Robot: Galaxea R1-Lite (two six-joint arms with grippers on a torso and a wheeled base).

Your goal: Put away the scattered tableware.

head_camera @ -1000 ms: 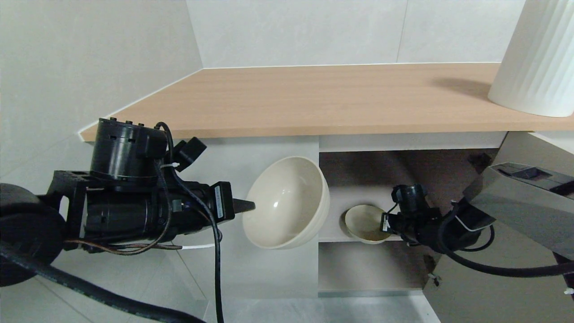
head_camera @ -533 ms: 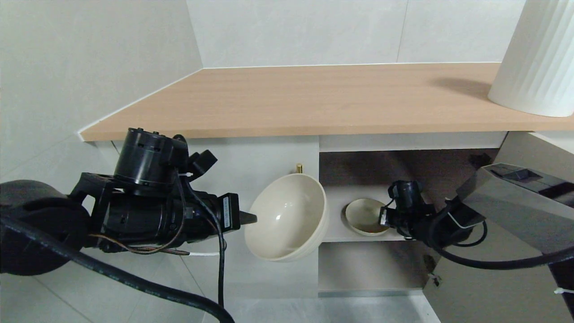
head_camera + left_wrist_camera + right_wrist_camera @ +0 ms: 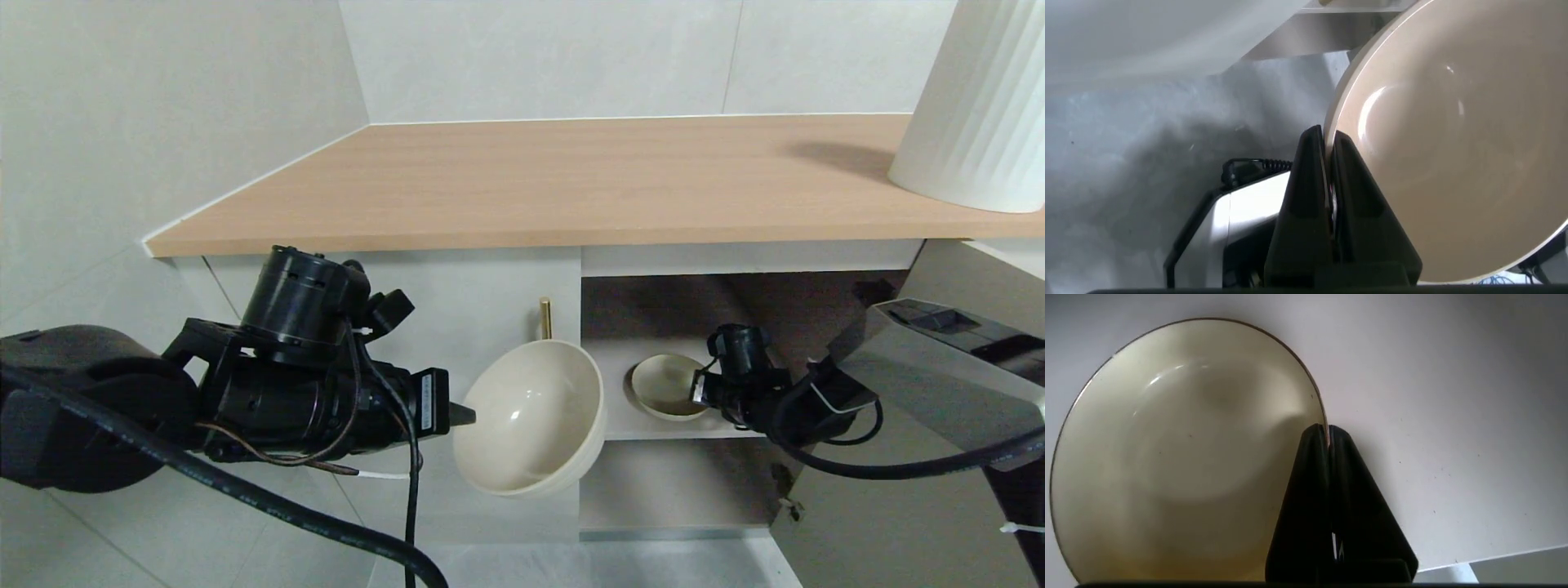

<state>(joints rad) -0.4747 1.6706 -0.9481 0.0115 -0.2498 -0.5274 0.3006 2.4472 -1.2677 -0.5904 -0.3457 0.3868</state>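
**Left pincer** (image 3: 461,415): closed on the rim of the large cream ceramic bowl (image 3: 531,420), one finger inside the wall and one outside.
- Position: the bowl hangs in the air before the closed pale cabinet door, just left of the open compartment.
- Change: arm and bowl have dropped and edged right over the last second. The short brass door handle (image 3: 544,318), covered before, now shows above the rim.
- Attitude: tipped on its side, with the mouth turned up toward the head camera and the foot away. Being round, it has no long axis, only a centre line running from mouth to foot.

**Right pincer** (image 3: 698,390): closed on the rim of the small cream shallow dish (image 3: 663,384).
- Position: inside the compartment, above the pale cabinet shelf (image 3: 620,430). Whether the dish touches the shelf cannot be told.
- Change: it has risen slightly and gone deeper in.
- Attitude: the hollow is tilted toward the camera.

**Reading:** the dish looks near set-down. The bowl is probably lining up for the same opening.

**Above:** the light wooden desk (image 3: 571,180) carries a white ribbed vessel (image 3: 980,106).
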